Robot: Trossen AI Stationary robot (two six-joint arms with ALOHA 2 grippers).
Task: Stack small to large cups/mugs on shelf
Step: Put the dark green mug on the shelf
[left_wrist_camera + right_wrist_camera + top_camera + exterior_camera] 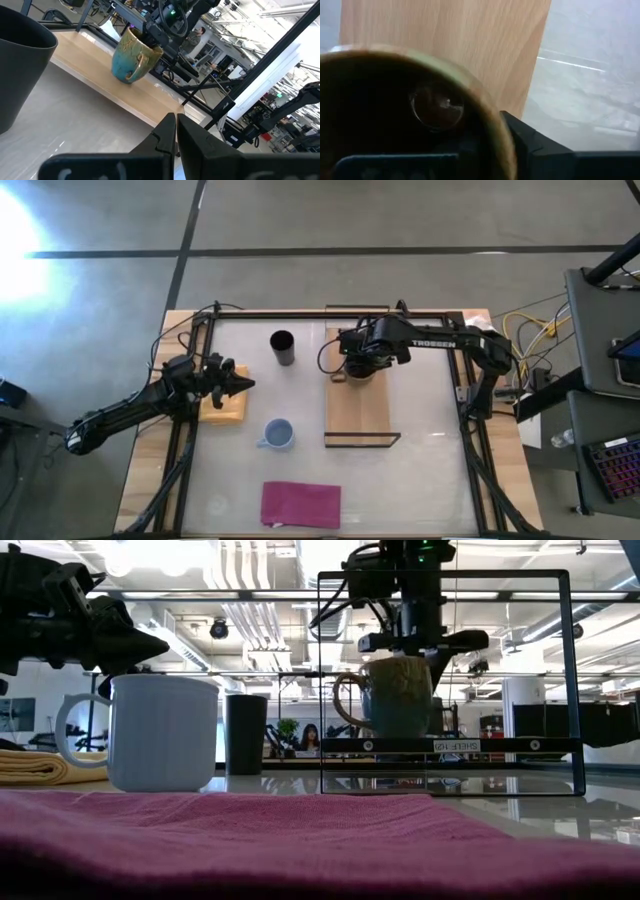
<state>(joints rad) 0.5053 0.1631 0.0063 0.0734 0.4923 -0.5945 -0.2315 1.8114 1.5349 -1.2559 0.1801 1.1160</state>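
My right gripper [350,362] is shut on the brown and teal handled mug [396,695] over the far end of the light-wood shelf [357,405]. The mug also shows in the left wrist view [132,56]. The black cylinder cup [282,347] stands upright on the table, left of the shelf. The light blue mug [277,434] stands upright nearer the front, its handle toward the left. My left gripper [238,385] is shut and empty above the yellow cloth [222,408], pointing toward the shelf. My right gripper holds the mug by its rim [495,131], coming from above and pointing down. One finger [532,145] lies outside the wall; the mug's dark inside hides the other. The mug is upright with its handle [342,700] toward the table's left, its base close over the shelf; I cannot tell whether it touches.
A magenta cloth [300,504] lies at the front edge of the table. The shelf's thin black frame [570,680] rises around the board. The near half of the shelf board [357,420] is bare. A person [302,738] shows in the room behind.
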